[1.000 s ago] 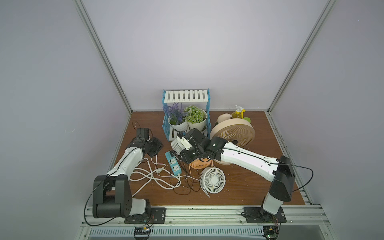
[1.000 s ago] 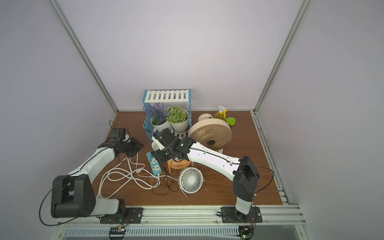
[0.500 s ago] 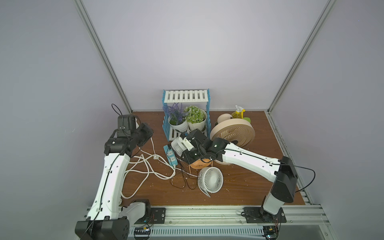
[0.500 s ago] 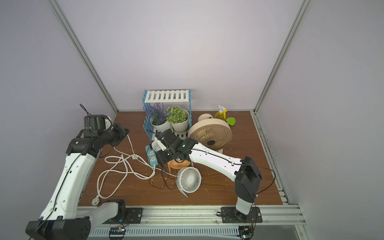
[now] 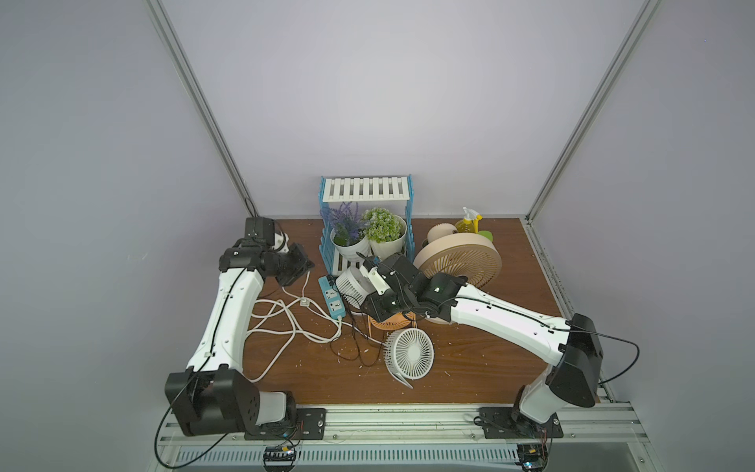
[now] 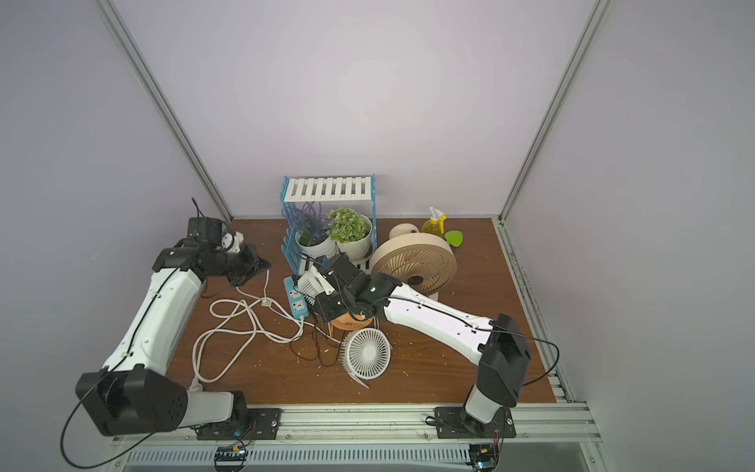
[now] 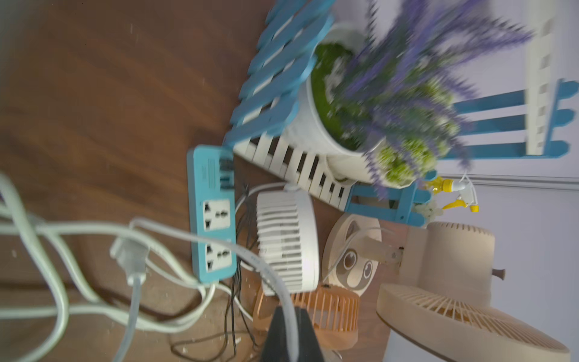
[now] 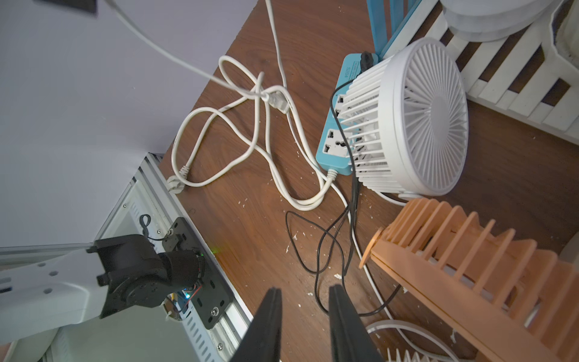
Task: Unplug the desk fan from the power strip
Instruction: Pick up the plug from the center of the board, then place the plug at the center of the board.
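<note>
Pinching white cord (image 7: pixel 263 268) in left jaws, right jaws spread empty, risking snagging power strip (image 7: pixel 211 216), tipping white fan (image 7: pixel 286 241).

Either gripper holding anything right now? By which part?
Left gripper is shut on the white cord, gripping mid-cord, away from its plug. Right gripper holds nothing; jaws apart over the table.
</note>
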Robot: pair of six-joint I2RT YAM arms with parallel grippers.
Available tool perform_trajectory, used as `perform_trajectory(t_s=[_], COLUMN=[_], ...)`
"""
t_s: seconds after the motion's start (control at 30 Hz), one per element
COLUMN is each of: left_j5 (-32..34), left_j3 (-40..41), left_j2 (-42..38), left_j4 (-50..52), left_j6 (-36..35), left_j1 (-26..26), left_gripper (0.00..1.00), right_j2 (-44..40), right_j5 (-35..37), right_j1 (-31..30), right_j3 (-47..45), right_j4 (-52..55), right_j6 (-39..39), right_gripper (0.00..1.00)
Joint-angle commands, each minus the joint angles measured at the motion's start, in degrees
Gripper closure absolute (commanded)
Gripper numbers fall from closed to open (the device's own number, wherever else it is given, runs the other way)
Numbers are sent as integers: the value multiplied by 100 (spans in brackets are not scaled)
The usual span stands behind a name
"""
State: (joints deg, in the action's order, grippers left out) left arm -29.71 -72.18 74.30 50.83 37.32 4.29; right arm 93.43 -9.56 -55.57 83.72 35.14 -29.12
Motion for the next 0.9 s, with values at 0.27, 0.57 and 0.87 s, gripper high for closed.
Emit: perform_trajectory(t_s=[0.27,0.57,0.87], left_j5=[151,775,2489], left_j3=[1140,820,-928], left_j2=[-2117,-2123,-965], left_j4=[480,632,682], left_j6=[1688,1113,-528], left_j1=[45,45,45], left_gripper=[100,100,100], right_j2=[583,2327,3067], right_j5=[-473,550,1816], right_j1=[-29,-569,-838], right_j3=[339,2324,2952], right_j4=[-441,534,1234], right_j6=[56,490,32], right_gripper=[57,34,55])
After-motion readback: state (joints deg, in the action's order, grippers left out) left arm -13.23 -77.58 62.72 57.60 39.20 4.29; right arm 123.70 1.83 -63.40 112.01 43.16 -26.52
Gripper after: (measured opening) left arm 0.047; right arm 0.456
